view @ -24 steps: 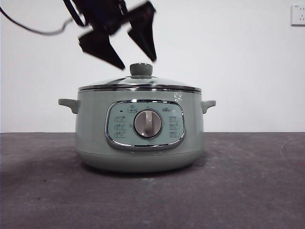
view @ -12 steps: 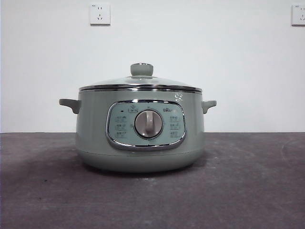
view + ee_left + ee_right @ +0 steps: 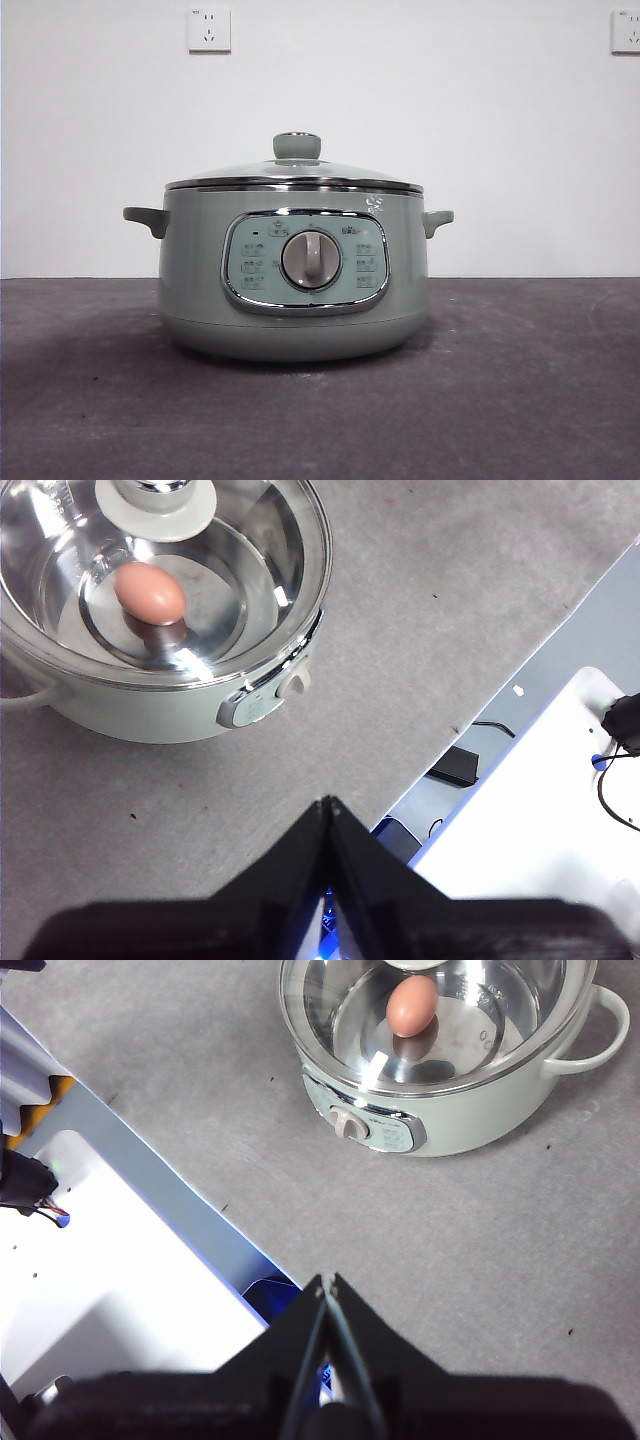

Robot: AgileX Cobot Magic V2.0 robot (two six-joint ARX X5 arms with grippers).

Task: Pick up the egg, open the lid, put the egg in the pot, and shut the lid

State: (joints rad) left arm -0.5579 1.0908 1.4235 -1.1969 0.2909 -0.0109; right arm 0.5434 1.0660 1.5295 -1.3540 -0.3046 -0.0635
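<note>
Table: grey matte surface [image 3: 520, 400], lightly speckled.
Wall: plain white, two sockets [image 3: 209, 29] high up.
Pot [image 3: 293, 270]: mid-table, lid [image 3: 293, 172] seated.
Egg [image 3: 150, 593]: inside, under the glass.
Left gripper [image 3: 328, 807]: jaws together, well off the pot.
Right gripper [image 3: 327, 1282]: likewise.

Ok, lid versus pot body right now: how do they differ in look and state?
The lid is clear glass with a chrome rim, so the egg shows through it; the pot is opaque sage-green. The lid is shallow and domed, the pot deep and straight-walled. The lid bears one knob, the pot two side handles and a dial. Both are round, and knob and pot share the pale green.
</note>
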